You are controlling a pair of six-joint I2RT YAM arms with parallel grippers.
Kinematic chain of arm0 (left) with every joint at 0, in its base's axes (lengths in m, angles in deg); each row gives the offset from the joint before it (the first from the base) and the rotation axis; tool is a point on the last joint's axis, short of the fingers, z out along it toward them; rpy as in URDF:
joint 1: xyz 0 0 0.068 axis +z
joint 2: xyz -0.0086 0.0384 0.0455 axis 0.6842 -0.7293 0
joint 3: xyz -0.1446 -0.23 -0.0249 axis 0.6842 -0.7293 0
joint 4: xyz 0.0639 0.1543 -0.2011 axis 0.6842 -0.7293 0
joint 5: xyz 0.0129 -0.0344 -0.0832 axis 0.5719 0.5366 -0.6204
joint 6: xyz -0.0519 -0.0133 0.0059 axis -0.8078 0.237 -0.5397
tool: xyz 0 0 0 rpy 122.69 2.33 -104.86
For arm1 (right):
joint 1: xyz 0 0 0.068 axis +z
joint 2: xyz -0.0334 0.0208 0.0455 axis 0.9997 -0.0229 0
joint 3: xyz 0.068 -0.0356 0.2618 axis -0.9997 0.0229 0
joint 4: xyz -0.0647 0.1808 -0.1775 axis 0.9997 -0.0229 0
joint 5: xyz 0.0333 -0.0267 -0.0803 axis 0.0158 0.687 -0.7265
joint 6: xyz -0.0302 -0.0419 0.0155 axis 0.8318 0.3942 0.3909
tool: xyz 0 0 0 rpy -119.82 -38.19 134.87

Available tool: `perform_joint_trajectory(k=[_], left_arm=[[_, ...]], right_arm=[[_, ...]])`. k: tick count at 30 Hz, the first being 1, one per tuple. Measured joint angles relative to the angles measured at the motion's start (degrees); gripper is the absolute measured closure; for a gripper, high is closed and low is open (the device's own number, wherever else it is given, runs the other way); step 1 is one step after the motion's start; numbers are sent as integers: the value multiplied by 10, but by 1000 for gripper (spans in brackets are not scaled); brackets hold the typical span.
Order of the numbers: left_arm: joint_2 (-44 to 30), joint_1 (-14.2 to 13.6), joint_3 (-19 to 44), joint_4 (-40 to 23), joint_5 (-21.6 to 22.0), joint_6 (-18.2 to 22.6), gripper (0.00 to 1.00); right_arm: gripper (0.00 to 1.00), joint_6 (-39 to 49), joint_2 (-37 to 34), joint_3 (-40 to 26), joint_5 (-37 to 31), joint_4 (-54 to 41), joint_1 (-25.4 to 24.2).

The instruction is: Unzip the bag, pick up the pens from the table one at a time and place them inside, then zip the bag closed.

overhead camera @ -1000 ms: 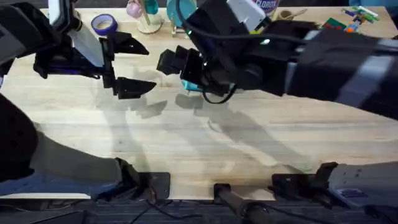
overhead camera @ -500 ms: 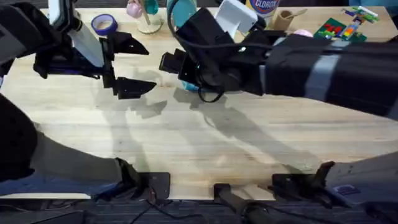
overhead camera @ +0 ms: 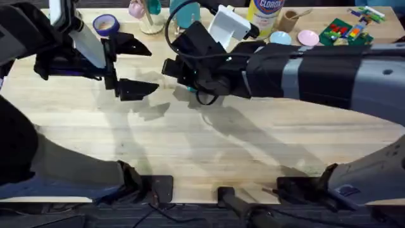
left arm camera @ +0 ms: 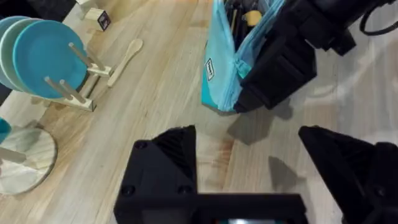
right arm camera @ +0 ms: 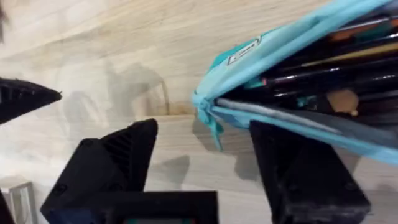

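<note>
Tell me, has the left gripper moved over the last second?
No. The left gripper sits at the same spot beside the purple tape roll throughout.

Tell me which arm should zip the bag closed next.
Probably the right. Its gripper is at the open end of the bag, pens already inside. The left gripper hangs open, away from it.

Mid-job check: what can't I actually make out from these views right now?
- Turquoise fabric pencil pouch: overhead, almost wholly hidden under the right arm.
- Zipper slider: not discernible on the open pouch; the right wrist picture's edge cuts the pouch off.
- Pens: dark sticks inside the pouch; their number is unclear.
- Right gripper: left wrist view, a dark mass against the pouch; contact unclear.
</note>
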Motion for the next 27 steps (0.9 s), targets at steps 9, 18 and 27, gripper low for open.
perform_joint_trajectory(k=[9, 18, 27], left_arm=[[0, 0, 0, 0, 0, 0, 6], [0, 0, 0, 0, 0, 0, 6], [0, 0, 0, 0, 0, 0, 6]], right_arm=[[285, 0, 0, 0, -22, 3, 0], [777, -4, 0, 0, -30, 13, 0], [968, -8, 0, 0, -31, 13, 0]])
